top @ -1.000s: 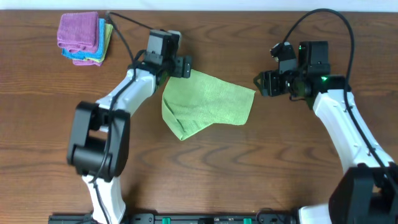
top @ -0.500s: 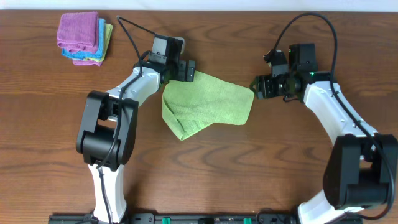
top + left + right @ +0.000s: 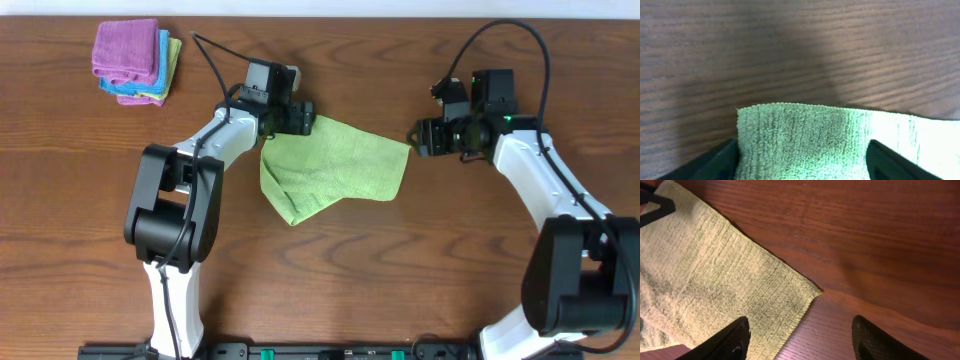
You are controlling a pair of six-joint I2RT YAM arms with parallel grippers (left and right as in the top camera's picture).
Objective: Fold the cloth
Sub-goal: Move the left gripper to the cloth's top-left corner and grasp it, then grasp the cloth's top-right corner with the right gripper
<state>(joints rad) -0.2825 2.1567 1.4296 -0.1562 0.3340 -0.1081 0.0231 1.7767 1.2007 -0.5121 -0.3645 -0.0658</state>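
The lime-green cloth (image 3: 335, 165) lies crumpled and partly folded in the middle of the table. My left gripper (image 3: 304, 118) is at its far left corner. In the left wrist view the cloth's corner (image 3: 800, 135) lies between my two widely spread fingers (image 3: 715, 162), so that gripper (image 3: 801, 157) is open around it. My right gripper (image 3: 416, 138) is open just right of the cloth's right corner (image 3: 405, 150). In the right wrist view that corner (image 3: 810, 294) lies ahead of the open right gripper (image 3: 797, 337). No white tag shows.
A stack of folded cloths, with a purple one (image 3: 127, 48) on top and a blue one (image 3: 128, 90) beneath, sits at the far left corner of the wooden table (image 3: 400, 270). The left arm's cable (image 3: 215, 55) runs to the right of it.
My left gripper has shifted slightly right and down onto the cloth's far left corner. My right gripper has stayed by the right corner. The cloth's shape is unchanged.
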